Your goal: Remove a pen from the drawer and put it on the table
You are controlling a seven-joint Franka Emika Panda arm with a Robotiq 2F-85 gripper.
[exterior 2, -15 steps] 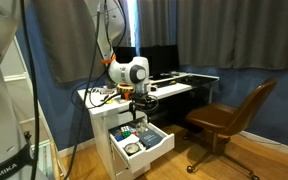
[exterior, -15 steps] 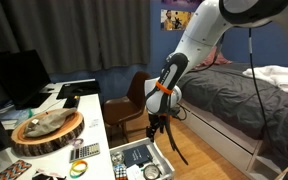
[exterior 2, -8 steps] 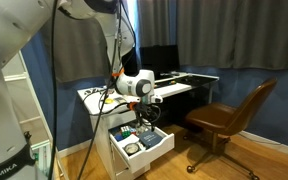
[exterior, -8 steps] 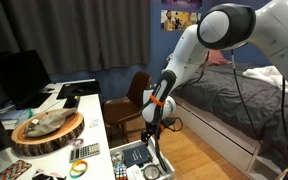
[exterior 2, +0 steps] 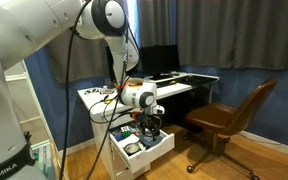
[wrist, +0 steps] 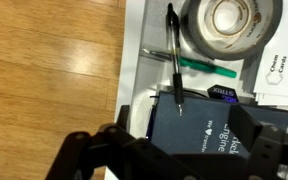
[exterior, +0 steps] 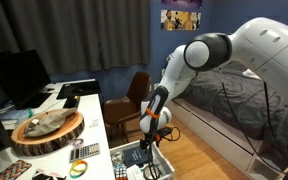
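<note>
The white drawer [exterior: 162, 159] stands pulled out under the white table [exterior: 92, 112]; both also show in an exterior view, the drawer [exterior 2: 160, 147] and the table [exterior 2: 184, 84]. In the wrist view a black pen [wrist: 174, 58] lies along the drawer's white wall [wrist: 134, 50], crossing a green pen [wrist: 208, 67], with its tip on a dark blue notebook [wrist: 199, 135]. My gripper [wrist: 174, 160] is open and empty, just above the notebook, with the pens a little ahead of the fingers. It reaches down into the drawer in both exterior views [exterior: 150, 134] [exterior 2: 150, 128].
A roll of tape [wrist: 229, 20] and a white card [wrist: 282, 72] lie in the drawer. A round wooden slab [exterior: 46, 131], monitor [exterior: 19, 78] and small items sit on the table. A brown chair [exterior 2: 231, 114] and a bed [exterior: 234, 105] stand nearby. Wood floor [wrist: 49, 60] lies beside the drawer.
The arm has bent down and lowered the gripper from above the drawer to just over its contents. The gripper stays open.
</note>
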